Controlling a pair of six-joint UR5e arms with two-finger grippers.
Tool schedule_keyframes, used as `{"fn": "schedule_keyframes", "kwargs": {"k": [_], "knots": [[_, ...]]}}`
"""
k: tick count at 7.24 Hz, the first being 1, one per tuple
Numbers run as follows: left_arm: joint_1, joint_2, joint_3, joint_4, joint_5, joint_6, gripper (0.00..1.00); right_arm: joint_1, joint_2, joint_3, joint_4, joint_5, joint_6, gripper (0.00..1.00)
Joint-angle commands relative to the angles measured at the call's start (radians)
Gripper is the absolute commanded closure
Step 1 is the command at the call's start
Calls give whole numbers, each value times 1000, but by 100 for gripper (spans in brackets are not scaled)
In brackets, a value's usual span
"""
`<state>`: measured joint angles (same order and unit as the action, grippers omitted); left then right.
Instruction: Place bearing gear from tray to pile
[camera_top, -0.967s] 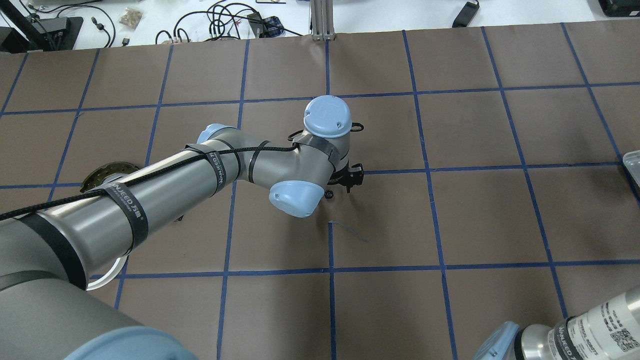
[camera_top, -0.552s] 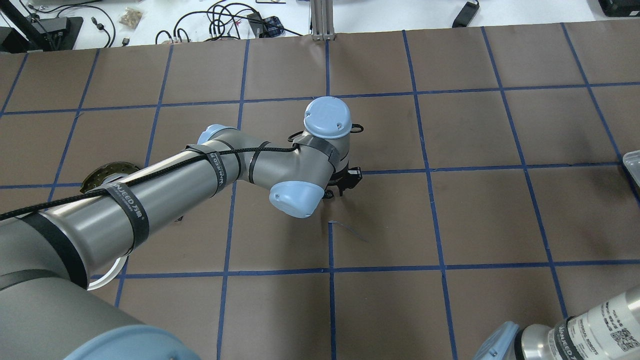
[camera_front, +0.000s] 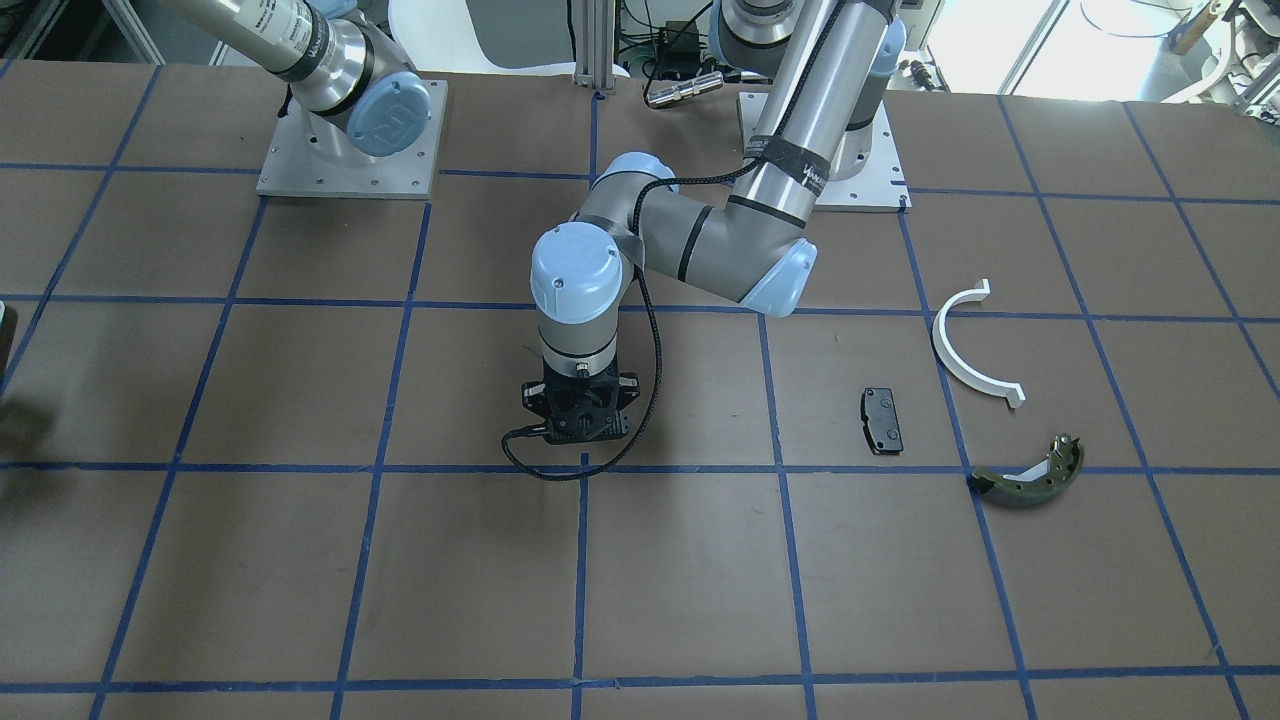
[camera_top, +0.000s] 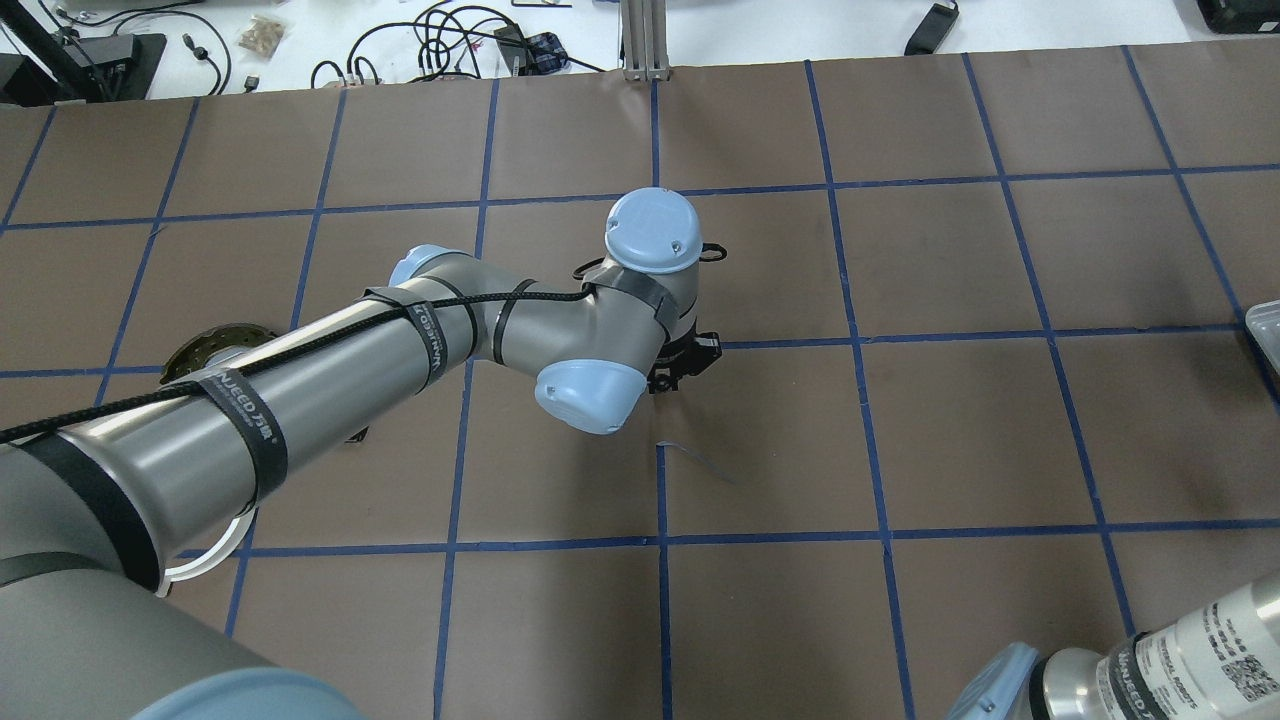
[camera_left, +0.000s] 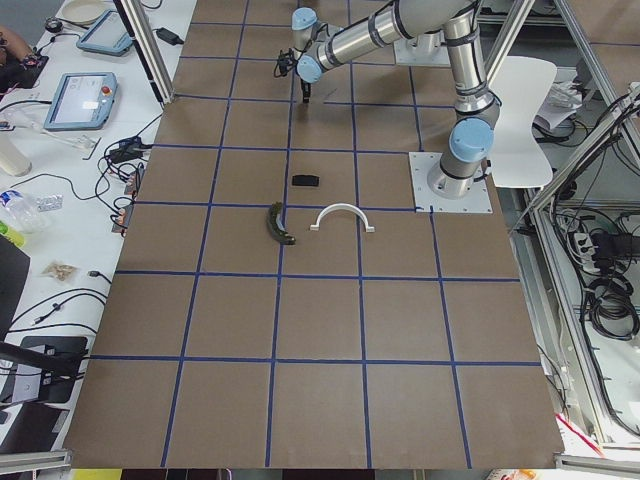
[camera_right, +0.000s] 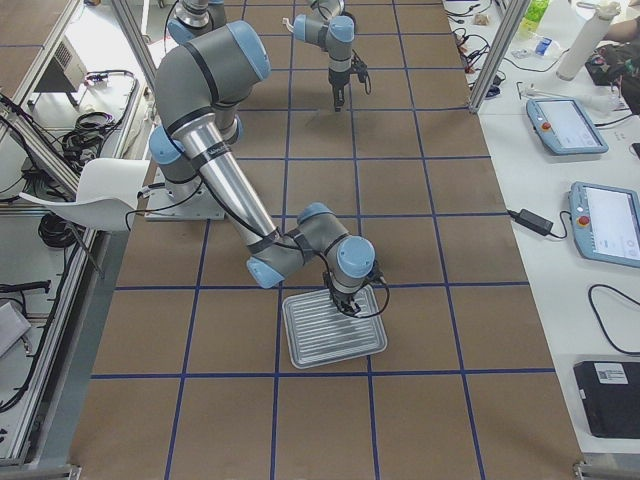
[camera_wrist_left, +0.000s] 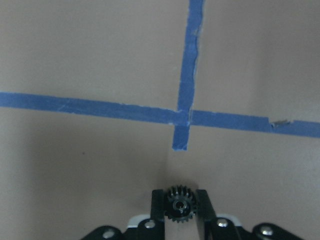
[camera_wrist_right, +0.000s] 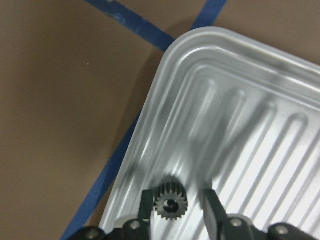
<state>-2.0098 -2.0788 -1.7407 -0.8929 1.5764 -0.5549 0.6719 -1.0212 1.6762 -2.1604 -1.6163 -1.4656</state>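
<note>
My left gripper (camera_wrist_left: 179, 212) is shut on a small black toothed bearing gear (camera_wrist_left: 179, 204) and holds it just above the brown table, near a blue tape crossing. It hangs mid-table in the front view (camera_front: 581, 438) and the overhead view (camera_top: 688, 365). The pile lies toward the robot's left: a black pad (camera_front: 882, 420), a white half-ring (camera_front: 972, 345) and an olive brake shoe (camera_front: 1030, 475). My right gripper (camera_wrist_right: 179, 207) is open over the ribbed metal tray (camera_wrist_right: 280, 125). A second gear (camera_wrist_right: 170, 204) lies between its fingers, touching one and clear of the other.
The tray (camera_right: 330, 345) sits at the table's end on the robot's right; only its edge (camera_top: 1265, 330) shows in the overhead view. Blue tape lines grid the brown table. Cables and tablets lie on the white bench beyond the far edge.
My left gripper has closed on the gear. Nothing else has visibly moved.
</note>
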Motion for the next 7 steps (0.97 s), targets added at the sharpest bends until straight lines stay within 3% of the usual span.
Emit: {"fn": "schedule_keyframes", "kwargs": {"k": [1, 3, 4, 7], "knots": [[23, 48, 3, -79, 20, 71, 100, 0, 3, 0, 2, -10, 28, 63], [110, 104, -5, -145, 34, 125, 100, 1, -3, -1, 14, -37, 114, 71], [150, 126, -8, -218, 101, 151, 100, 1, -5, 0, 26, -40, 120, 79], [354, 227, -100, -270, 117, 494, 100, 11, -45, -1, 24, -59, 186, 83]]}}
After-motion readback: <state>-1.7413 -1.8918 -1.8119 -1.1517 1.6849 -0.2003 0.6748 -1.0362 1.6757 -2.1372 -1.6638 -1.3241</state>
